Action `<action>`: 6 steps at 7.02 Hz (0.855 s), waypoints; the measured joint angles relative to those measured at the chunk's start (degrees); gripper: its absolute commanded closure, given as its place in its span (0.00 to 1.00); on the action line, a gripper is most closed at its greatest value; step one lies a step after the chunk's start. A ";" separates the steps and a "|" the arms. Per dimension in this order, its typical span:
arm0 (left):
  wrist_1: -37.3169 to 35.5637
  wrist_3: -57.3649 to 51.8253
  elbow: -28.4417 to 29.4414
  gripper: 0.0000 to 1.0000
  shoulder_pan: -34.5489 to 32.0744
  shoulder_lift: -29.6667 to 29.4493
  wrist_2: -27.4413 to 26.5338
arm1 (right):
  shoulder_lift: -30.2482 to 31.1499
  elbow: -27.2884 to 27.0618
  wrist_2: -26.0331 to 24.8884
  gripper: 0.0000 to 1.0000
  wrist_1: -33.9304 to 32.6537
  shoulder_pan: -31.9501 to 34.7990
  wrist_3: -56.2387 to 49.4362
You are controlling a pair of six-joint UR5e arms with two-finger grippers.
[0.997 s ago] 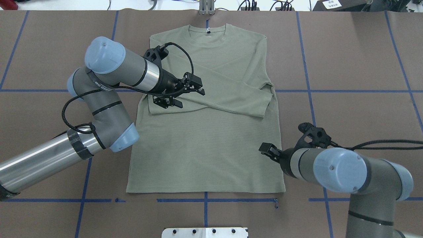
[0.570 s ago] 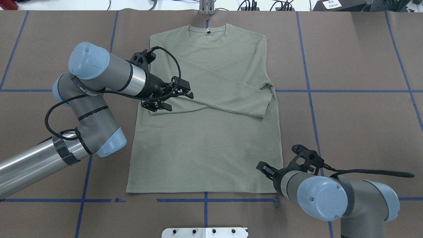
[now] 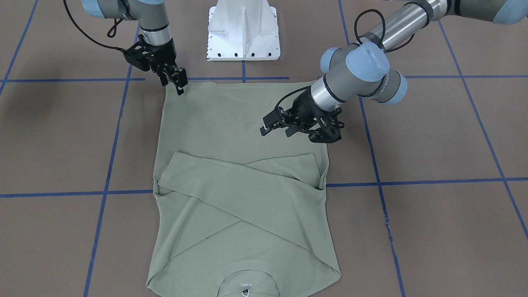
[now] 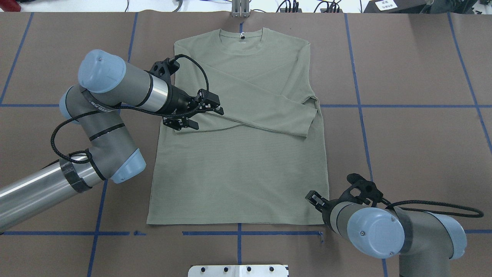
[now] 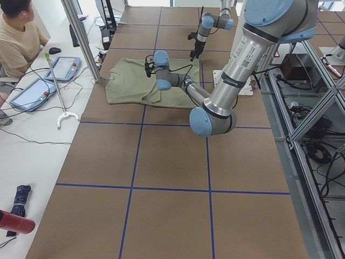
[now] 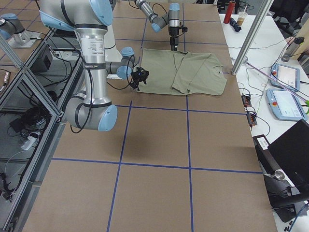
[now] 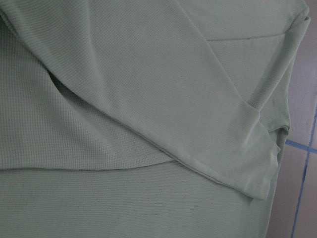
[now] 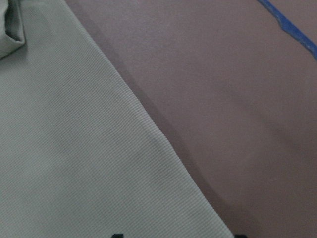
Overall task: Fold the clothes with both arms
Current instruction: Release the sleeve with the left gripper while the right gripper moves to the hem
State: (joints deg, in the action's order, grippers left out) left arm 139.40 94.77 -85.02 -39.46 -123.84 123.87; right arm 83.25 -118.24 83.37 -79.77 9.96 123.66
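jaws wide, our left end effector (image 4: 209,118) hovers over the shirt (image 4: 238,173), flat at the middle of the desk (image 4: 403,154), collar toward the far edge, sleeves (image 4: 269,115) crossed inward. our right end effector (image 4: 312,199), also parted, hangs at the hem's right corner by the near edge; we judge it set to pinch.

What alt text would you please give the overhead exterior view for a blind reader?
A sage-green long-sleeved shirt lies flat on a brown table, sleeves crossed over its chest. The left gripper is open over the shirt's left edge; the right gripper sits at its right hem corner.
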 measured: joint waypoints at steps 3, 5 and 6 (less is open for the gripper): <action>0.02 0.06 0.00 0.03 0.15 0.01 -1.44 | 0.76 0.17 0.22 0.31 -0.11 -1.12 0.92; 0.08 0.14 -0.05 0.02 0.24 0.01 -2.08 | 0.88 0.32 0.13 1.00 -0.12 -1.84 1.14; 0.07 0.22 -0.13 0.02 0.25 0.01 -2.17 | 0.89 0.35 0.09 1.00 -0.14 -1.95 1.30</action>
State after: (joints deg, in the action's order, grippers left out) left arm 139.46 94.99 -85.15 -39.21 -123.84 121.70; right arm 84.14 -117.89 83.47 -79.91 8.01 124.96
